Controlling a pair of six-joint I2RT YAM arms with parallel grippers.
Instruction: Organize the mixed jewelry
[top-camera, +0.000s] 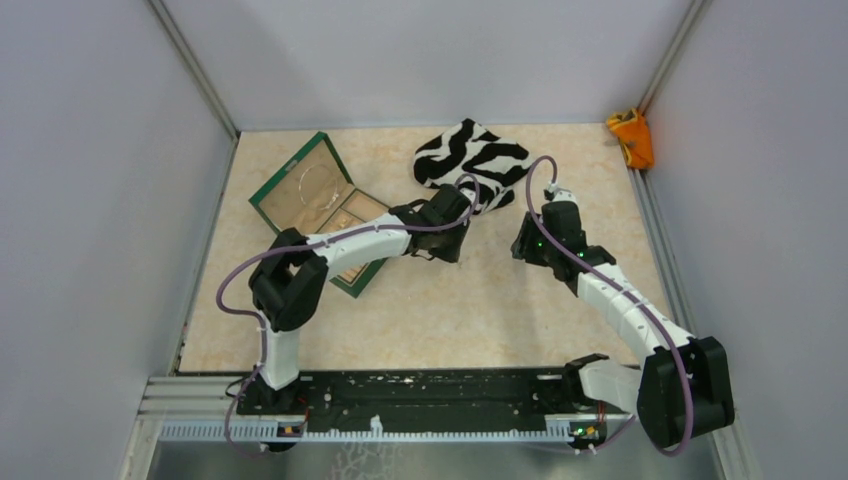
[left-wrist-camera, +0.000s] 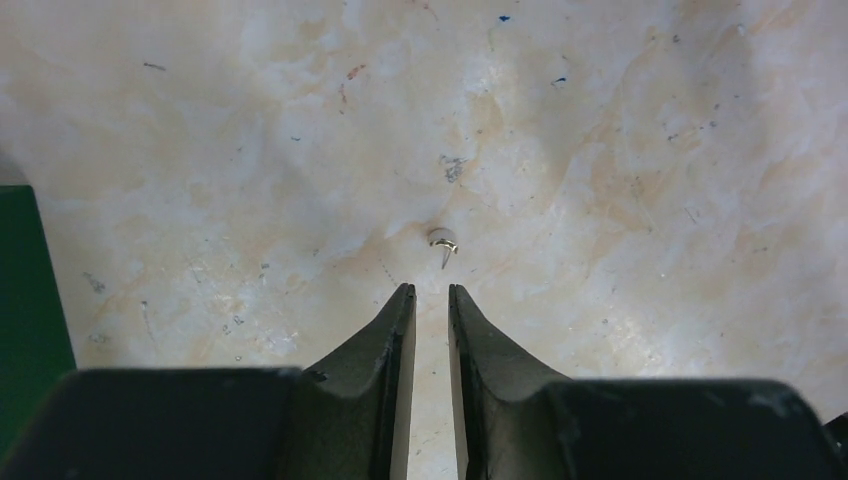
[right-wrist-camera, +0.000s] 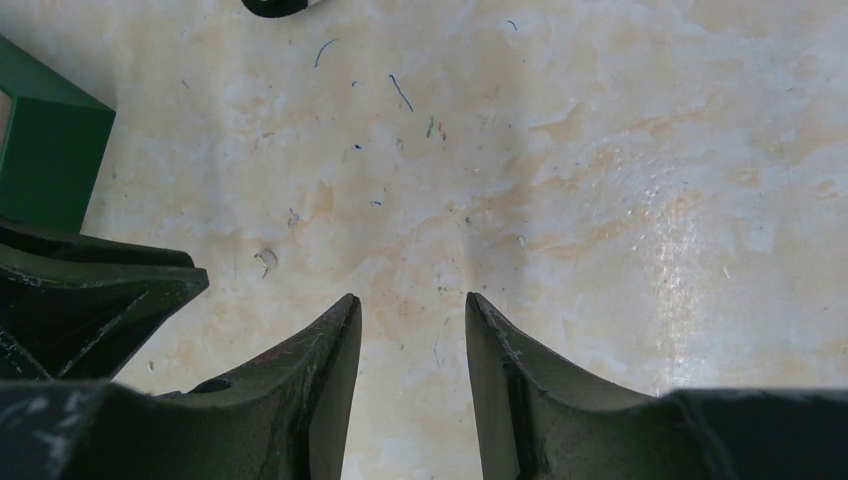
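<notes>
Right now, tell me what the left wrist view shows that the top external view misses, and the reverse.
Only left wrist: a tiny gold-and-white stud lying just ahead of the left tool, whose tips are slightly parted. Only top external: the thin silvery wire hoop inside the dark green box, the black-and-white zebra-striped cloth, the right tool. Both: the beige marbled tabletop and that green box.
</notes>
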